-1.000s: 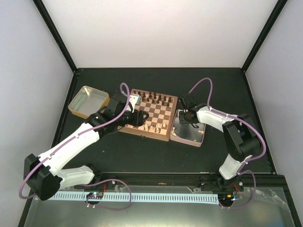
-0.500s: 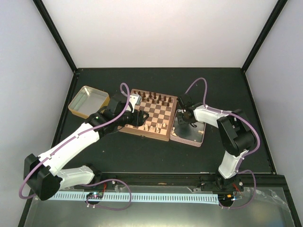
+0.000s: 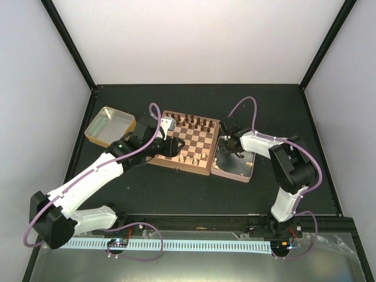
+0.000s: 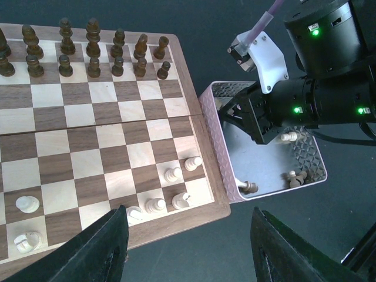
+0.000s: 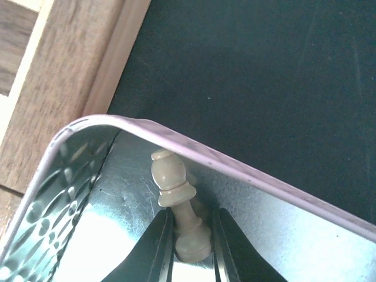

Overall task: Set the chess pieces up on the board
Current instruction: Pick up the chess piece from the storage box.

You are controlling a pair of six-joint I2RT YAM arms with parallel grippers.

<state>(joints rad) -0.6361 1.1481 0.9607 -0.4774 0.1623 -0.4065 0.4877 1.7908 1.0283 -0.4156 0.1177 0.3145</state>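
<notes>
The board (image 3: 180, 165) lies mid-table, with dark chessmen (image 4: 93, 57) on its far rows. Several light tan chess pieces (image 4: 173, 174) stand near its near right corner, and two more (image 4: 27, 204) are further left. My left gripper (image 4: 188, 252) hangs open above that near right corner with nothing between its fingers. My right gripper (image 5: 191, 235) reaches down into the pink tin (image 5: 194, 150), in its corner. It is shut on the base of a light tan piece (image 5: 173, 182) lying against the tin wall. The right gripper (image 3: 230, 145) sits just right of the board.
The pink tin (image 4: 207, 111) touches the board's right edge and holds a few more pieces (image 4: 296, 178). One piece (image 4: 247, 187) lies by the tin's near wall. A gold tin (image 3: 93, 137) stands left of the board, beyond the left arm.
The right gripper moved slightly left inside the pink tin and its jaws closed on the light piece. The left arm and gripper have not moved.
</notes>
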